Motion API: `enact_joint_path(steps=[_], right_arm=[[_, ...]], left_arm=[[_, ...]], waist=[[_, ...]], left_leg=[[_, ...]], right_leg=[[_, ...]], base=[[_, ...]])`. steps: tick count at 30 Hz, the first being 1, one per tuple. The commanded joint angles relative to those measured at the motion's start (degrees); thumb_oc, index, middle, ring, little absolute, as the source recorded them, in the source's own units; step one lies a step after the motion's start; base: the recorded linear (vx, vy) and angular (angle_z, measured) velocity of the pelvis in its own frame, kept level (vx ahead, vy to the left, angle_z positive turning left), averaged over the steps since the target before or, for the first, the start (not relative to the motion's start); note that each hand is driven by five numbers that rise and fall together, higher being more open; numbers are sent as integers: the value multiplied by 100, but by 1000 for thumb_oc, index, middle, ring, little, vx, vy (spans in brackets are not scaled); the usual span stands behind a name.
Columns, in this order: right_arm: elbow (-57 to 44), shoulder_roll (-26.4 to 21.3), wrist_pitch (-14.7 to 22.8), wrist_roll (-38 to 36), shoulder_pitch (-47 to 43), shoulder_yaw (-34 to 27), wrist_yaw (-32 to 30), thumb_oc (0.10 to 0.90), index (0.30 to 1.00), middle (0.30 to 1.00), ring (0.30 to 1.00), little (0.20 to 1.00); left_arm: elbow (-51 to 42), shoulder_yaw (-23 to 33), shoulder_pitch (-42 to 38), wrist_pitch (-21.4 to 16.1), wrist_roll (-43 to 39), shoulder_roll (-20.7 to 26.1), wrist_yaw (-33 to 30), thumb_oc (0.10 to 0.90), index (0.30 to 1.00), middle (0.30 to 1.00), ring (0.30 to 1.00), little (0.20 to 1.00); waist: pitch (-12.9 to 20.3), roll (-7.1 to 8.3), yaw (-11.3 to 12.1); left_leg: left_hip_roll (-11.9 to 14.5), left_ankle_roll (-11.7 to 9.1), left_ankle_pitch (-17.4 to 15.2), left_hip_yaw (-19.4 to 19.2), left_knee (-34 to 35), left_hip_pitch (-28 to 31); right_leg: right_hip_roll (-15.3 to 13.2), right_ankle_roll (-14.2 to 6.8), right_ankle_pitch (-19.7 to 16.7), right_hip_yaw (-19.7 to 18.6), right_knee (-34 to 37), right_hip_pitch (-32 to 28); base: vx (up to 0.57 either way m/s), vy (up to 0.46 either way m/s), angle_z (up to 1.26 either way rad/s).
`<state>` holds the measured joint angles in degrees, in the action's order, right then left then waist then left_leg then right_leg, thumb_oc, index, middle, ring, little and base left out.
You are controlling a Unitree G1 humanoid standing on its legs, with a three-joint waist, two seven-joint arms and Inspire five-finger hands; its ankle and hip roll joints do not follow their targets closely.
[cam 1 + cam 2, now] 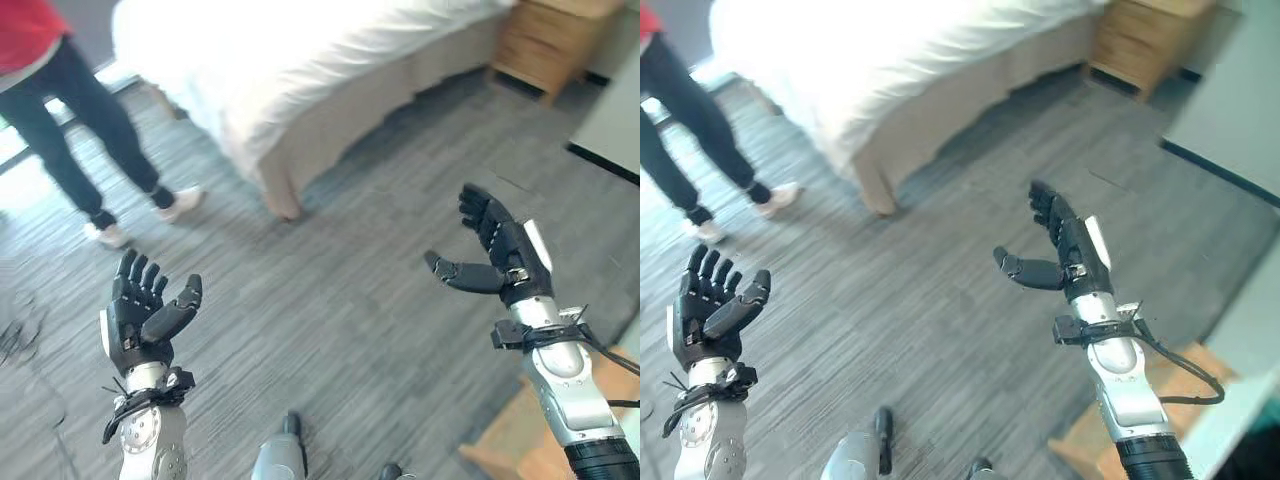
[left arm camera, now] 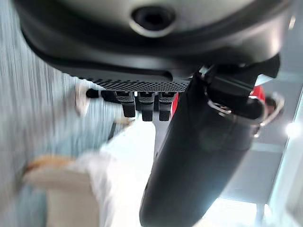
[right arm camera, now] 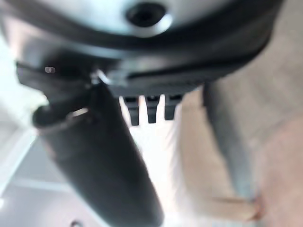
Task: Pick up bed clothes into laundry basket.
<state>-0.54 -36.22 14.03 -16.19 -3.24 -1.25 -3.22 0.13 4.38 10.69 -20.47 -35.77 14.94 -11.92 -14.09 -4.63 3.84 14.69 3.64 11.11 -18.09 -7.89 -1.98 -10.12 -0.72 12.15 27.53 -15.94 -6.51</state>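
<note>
Above the grey striped carpet floor, the dark left hand and dark right hand hang raised with fingers spread straight, empty, likely readied for a reach. The white bed linen lies on the beige-framed bed, well apart ahead. Bare floor lies between; a person in dark trousers stands near the bed's corner, a wooden nightstand beyond its far side.
</note>
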Motion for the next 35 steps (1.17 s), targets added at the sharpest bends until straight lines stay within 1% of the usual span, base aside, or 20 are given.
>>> enact_joint_path(steps=[1, 2, 3, 4, 5, 6, 7, 8, 9, 10, 11, 12, 13, 14, 16, 17, 18, 20, 27, 35], right_arm=[[-229, 71, 237, 173, -360, -348, -190, 800, 900, 900, 900, 900], [-152, 102, 148, 158, -291, -390, -229, 800, 900, 900, 900, 900], [-74, 176, 42, 109, -164, -497, -293, 800, 900, 900, 900, 900], [-25, 242, -74, 174, -63, -562, -347, 800, 900, 900, 900, 900], [-48, 248, -92, 187, -34, -572, -355, 800, 900, 900, 900, 900], [-17, 330, -182, 463, 47, -707, -544, 800, 900, 900, 900, 900], [8, 418, -226, 576, 46, -751, -669, 800, 900, 900, 900, 900], [56, 539, -242, 626, 66, -810, -768, 800, 900, 900, 900, 900], [79, 633, -276, 717, 102, -845, -818, 800, 900, 900, 900, 900], [132, 688, -284, 777, 170, -945, -924, 800, 900, 900, 900, 900], [181, 725, -294, 803, 230, -1035, -1032, 800, 900, 900, 900, 900], [248, 777, -298, 798, 217, -1110, -1125, 800, 900, 900, 900, 900], [252, 779, -295, 798, 208, -1118, -1127, 800, 900, 900, 900, 900], [360, 891, -254, 833, 232, -1160, -1251, 800, 900, 900, 900, 900], [511, 971, -217, 858, 203, -1022, -1252, 800, 900, 900, 900, 900], [500, 1003, -205, 844, 184, -996, -1216, 800, 900, 900, 900, 900], [496, 1006, -208, 844, 185, -995, -1213, 800, 900, 900, 900, 900], [543, 1151, -254, 844, 199, -846, -1141, 800, 900, 900, 900, 900], [679, 1408, -415, 893, 448, -612, -895, 800, 900, 900, 900, 900], [680, 1428, -451, 892, 475, -581, -787, 800, 900, 900, 900, 900]], left_arm=[[-521, 131, -343, -99, 367, 664, 187, 800, 900, 900, 900, 900], [-493, 73, -388, -32, 403, 701, 203, 800, 900, 900, 900, 900], [-420, -4, -410, 93, 465, 729, 223, 800, 900, 900, 900, 900], [-375, -19, -383, 183, 528, 703, 199, 800, 900, 900, 900, 900], [-385, -35, -373, 196, 541, 701, 188, 800, 900, 900, 900, 900], [-337, -52, -435, 278, 672, 706, 154, 800, 900, 900, 900, 900], [-333, -57, -474, 301, 802, 742, 108, 800, 900, 900, 900, 900], [-297, -45, -545, 329, 926, 779, 57, 800, 900, 900, 900, 900], [-293, -89, -640, 320, 1017, 830, 49, 800, 900, 900, 900, 900], [-252, -118, -771, 345, 1135, 917, 26, 800, 900, 900, 900, 900], [-192, -168, -969, 333, 1218, 1004, -10, 800, 900, 900, 900, 900], [-123, -250, -1163, 313, 1246, 1046, -8, 800, 900, 900, 900, 900], [-110, -256, -1185, 308, 1246, 1049, -9, 800, 900, 900, 900, 900], [26, -421, -1516, 352, 1359, 1050, -14, 800, 900, 900, 900, 900], [130, -473, -1553, 399, 1497, 1022, -40, 800, 900, 900, 900, 900], [152, -424, -1544, 423, 1500, 985, -11, 800, 900, 900, 900, 900], [149, -419, -1541, 426, 1499, 987, -7, 800, 900, 900, 900, 900], [249, -350, -1389, 495, 1544, 795, -35, 800, 900, 900, 900, 900], [214, -263, -926, 697, 1631, 577, 149, 800, 900, 900, 900, 900], [151, -231, -698, 763, 1547, 476, 300, 800, 900, 900, 900, 900]], waist=[[508, 495, -121], [543, 452, -194], [648, 396, -234], [695, 360, -225], [714, 378, -231], [744, 358, -193], [726, 392, -151], [701, 442, -159], [661, 508, -248], [666, 554, -354], [662, 565, -473], [668, 566, -519], [661, 567, -501], [682, 614, -589], [677, 678, -576], [680, 717, -552], [674, 724, -558], [714, 779, -509], [913, 781, -457], [987, 761, -468]], left_leg=[[1211, -1707, -454, -60, 281, 205], [1318, -1766, -326, -281, 336, 246], [1253, -1827, -333, -428, 668, 393], [1081, -1826, -423, -388, 871, 454], [1034, -1816, -420, -384, 909, 465], [745, -1758, -523, -305, 1113, 400], [523, -1646, -616, -138, 1173, 342], [353, -1531, -703, 28, 1191, 242], [168, -1385, -686, 134, 1168, 117], [5, -1289, -721, 306, 1188, 68], [-170, -1192, -772, 483, 1199, 60], [-324, -1101, -820, 627, 1204, 81], [-320, -1099, -799, 615, 1209, 71], [-696, -873, -874, 955, 1227, 135], [-883, -755, -959, 1077, 1218, 180], [-954, -735, -982, 1152, 1188, 184], [-963, -731, -985, 1155, 1187, 192], [-1057, -701, -1090, 1200, 1112, 288], [-1066, -687, -1166, 1207, 1139, 486], [-1060, -687, -1217, 1197, 1186, 625]], right_leg=[[-704, -853, -1245, 254, 1813, 174], [-850, -890, -1349, 358, 1791, 181], [-982, -1010, -1453, 528, 1825, 134], [-1091, -1117, -1605, 581, 1841, 116], [-1128, -1152, -1640, 600, 1857, 102], [-1392, -1260, -1910, 671, 1743, 97], [-1554, -1341, -2073, 680, 1651, 113], [-1621, -1384, -2184, 569, 1591, 148], [-1620, -1349, -2285, 340, 1528, 298], [-1435, -1326, -2156, -220, 1499, 430], [-1083, -1319, -1816, -976, 1487, 533], [-766, -1301, -1526, -1560, 1418, 610], [-763, -1291, -1528, -1580, 1393, 644], [-149, -1073, -1107, -2252, 1339, 596], [84, -898, -1026, -2332, 1551, 555], [87, -906, -1041, -2367, 1655, 489], [79, -910, -1050, -2362, 1679, 466], [128, -871, -1175, -2517, 1874, 369], [21, -897, -1243, -2413, 2064, 146], [-47, -922, -1265, -2353, 2087, 91]], base=[[-105, 500, 172], [-52, 475, 158], [-66, 430, 141], [-8, 284, 148], [-46, 385, 90], [-56, 335, 72], [-73, 390, 65], [-58, 216, 97], [30, 215, 109], [85, 273, 122], [184, 337, 112], [103, 248, 125], [142, 337, 144], [80, 235, 141], [33, 164, 142], [-13, 41, 89], [-6, 11, 10], [26, 8, 8], [55, -7, 1], [20, -1, 4]])
